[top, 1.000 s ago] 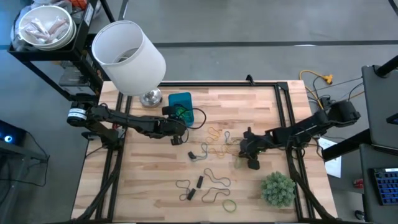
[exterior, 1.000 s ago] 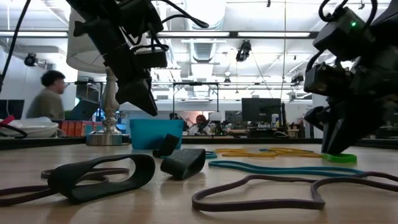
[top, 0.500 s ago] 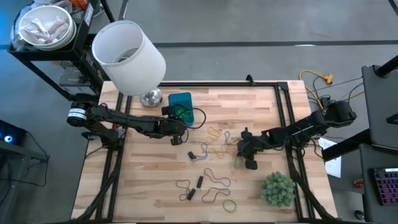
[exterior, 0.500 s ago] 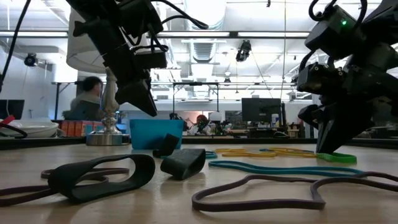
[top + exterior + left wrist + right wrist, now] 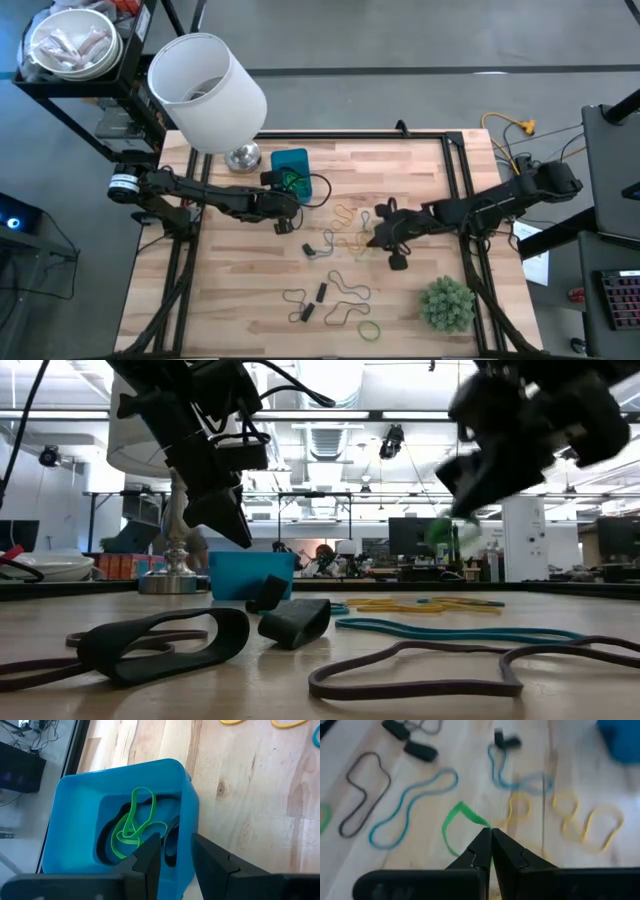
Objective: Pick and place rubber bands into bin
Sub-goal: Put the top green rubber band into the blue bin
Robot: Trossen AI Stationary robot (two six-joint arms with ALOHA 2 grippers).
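1. High view: the right gripper (image 5: 374,236) is hovering over the table's (image 5: 420,170) middle, fingers pinched closed on a green rubber band (image 5: 454,822) dangling from their tips.
2. The left gripper (image 5: 290,210) is waiting just beside the blue bin (image 5: 290,160), fingers partly open and holding nothing.
3. The bin is sitting near the lamp base (image 5: 243,157), containing 1 green band (image 5: 132,825).
4. Other rubber bands (image 5: 345,215) are lying scattered across the table.

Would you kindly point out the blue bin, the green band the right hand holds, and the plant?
blue bin (image 5: 75,785): left wrist view, rim.
green band (image 5: 451,822): right wrist view, hanging loop.
plant (image 5: 446,303): high view, foliage.
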